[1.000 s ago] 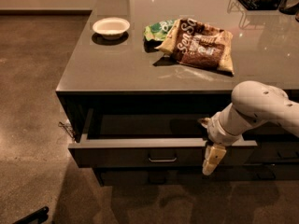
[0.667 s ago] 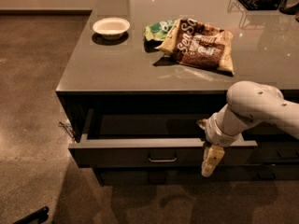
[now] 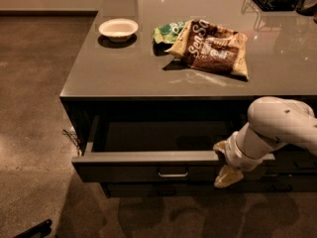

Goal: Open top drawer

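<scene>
Top drawer (image 3: 133, 171) stands well out beneath the counter (image 3: 129, 73), and the gripper (image 3: 224, 163), whose hold cannot be told, sits at its front's right end, so an off-centre tug could skew the drawer or slip off.

Claw (image 3: 224, 163) low right, arm (image 3: 277, 125) bent

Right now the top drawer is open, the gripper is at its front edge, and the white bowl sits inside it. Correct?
No. The camera view shows the white bowl on the countertop, not inside the top drawer; the gripper is at its front edge.
</scene>
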Motion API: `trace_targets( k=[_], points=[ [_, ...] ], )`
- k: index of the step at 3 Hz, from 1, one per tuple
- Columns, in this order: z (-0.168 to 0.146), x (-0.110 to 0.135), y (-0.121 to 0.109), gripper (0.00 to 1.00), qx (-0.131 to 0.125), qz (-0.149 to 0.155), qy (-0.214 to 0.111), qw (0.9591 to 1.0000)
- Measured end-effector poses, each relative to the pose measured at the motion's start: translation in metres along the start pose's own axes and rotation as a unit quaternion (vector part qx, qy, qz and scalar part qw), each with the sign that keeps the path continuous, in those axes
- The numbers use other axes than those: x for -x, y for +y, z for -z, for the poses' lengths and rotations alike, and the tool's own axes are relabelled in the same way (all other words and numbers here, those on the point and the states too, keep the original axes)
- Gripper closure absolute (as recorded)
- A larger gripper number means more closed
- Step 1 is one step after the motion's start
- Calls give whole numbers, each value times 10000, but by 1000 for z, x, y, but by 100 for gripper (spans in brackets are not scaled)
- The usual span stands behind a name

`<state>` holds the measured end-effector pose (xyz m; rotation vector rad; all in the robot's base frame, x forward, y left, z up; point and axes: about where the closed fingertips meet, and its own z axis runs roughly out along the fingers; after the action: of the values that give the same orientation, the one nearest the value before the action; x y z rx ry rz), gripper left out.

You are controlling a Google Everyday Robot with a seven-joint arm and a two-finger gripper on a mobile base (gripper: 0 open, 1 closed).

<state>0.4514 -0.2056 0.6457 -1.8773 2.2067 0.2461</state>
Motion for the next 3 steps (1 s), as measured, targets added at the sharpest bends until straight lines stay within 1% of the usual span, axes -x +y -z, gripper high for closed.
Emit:
trace_targets(
  k=[1,2,3],
  points=[
    [5,-10,29,65,98,-192,-29,9998],
    [11,-14,54,89,175,-322,-42,9993],
    [11,-14,56,100,176,-329,-48,9993]
  ],
)
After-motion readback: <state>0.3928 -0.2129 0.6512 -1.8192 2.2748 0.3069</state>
